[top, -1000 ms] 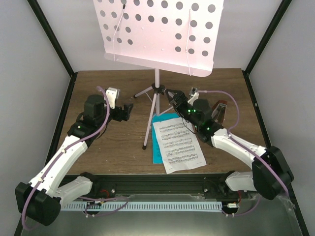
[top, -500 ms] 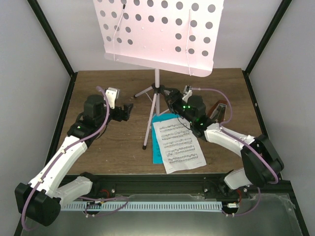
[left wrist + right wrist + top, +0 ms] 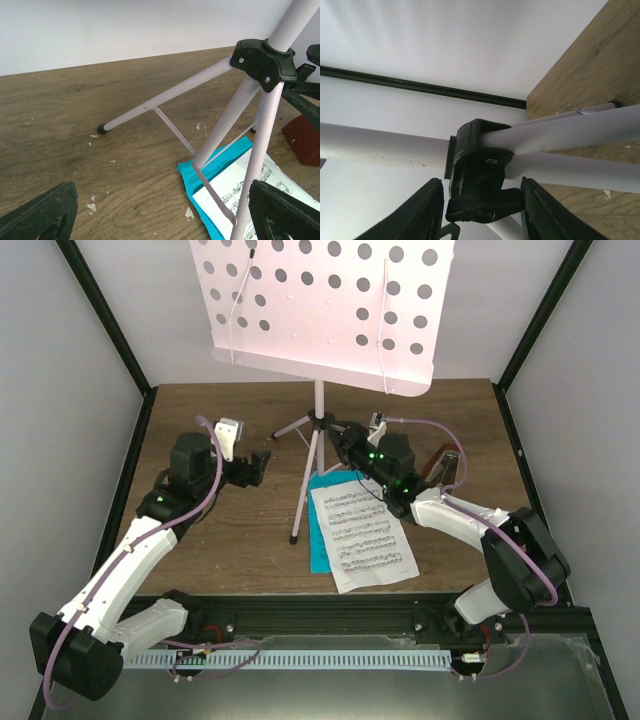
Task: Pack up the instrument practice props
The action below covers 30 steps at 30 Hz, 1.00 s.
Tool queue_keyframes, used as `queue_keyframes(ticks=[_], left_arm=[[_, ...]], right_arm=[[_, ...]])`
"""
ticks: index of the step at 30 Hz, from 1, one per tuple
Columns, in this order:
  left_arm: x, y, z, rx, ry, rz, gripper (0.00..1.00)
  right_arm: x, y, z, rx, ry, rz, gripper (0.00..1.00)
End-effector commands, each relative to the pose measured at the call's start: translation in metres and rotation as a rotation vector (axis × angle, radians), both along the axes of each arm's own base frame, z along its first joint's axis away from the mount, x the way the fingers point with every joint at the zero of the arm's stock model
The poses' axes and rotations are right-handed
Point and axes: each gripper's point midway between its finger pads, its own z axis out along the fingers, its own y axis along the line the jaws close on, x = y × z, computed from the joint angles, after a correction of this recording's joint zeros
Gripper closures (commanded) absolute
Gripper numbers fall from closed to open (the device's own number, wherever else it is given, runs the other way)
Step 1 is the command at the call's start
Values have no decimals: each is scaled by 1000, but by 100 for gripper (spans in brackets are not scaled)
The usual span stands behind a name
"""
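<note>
Right, on the left we've got the left gripper (image 3: 262, 465) hanging with its jaws spread wide and nothing between them, just beside the near-left leg of the pale pink tripod music stand (image 3: 319, 398), above the wooden tabletop (image 3: 230, 530). That's our first worry: this gripper isn't steadying the stand, and the big hole-dotted desk up top makes it look top-heavy to us.

Moving to the middle, the stand is upright on all three legs. Its front leg comes down right beside the cyan music sheet (image 3: 318, 545), with the white printed music sheet (image 3: 365, 540) lying partly over it, flat on the tabletop. If that leg swings or drags, we'd expect it to scuff or shove the paper.

Now the right gripper (image 3: 343, 447): it's up at the black plastic hub (image 3: 475, 150) where the legs meet the pole, jaws partway in on either side of the small black clamp knob (image 3: 482, 207). Whether the pads are actually biting, we cannot tell. A glancing grip could slip off that rounded knob, and a loosened hub could let the legs fold and the whole stand tip.

Far right, the small brown pyramid metronome (image 3: 447, 468) stands just behind the right forearm, and a careless swing there could knock it over.
</note>
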Motion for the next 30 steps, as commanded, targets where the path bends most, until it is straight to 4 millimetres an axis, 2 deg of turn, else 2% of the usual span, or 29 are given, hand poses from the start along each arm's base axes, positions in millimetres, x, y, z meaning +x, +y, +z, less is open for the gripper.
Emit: queue_keyframes(ticks=[1,5,8,10,14,16,21,27,30], left_arm=[[-2,0,10,3,-38,-5,6],[-3,0,11,1,-40,-9,6],[-3,0,10,2,-39,-8,6],[-3,0,10,2,-38,-10,6],[-3,-1,10,0,-39,-12,6],[-4,-1,11,0,-39,-13,6],[-4,-1,11,0,-40,-12,5],[-4,-2,9,2,-37,-15,5],[-4,-2,9,2,-35,-16,6]], right_arm=[[6,-2,28,37,-65,-22,59],[4,-5,27,26,-65,-33,69],[3,-8,27,24,-69,-45,68],[2,-9,30,12,-85,-47,61],[0,-9,30,13,-80,-40,27],[-1,-8,30,28,-71,-28,20],[-1,-6,27,64,-37,-19,22],[1,-16,12,104,36,-74,35],[2,-14,10,96,57,-68,36]])
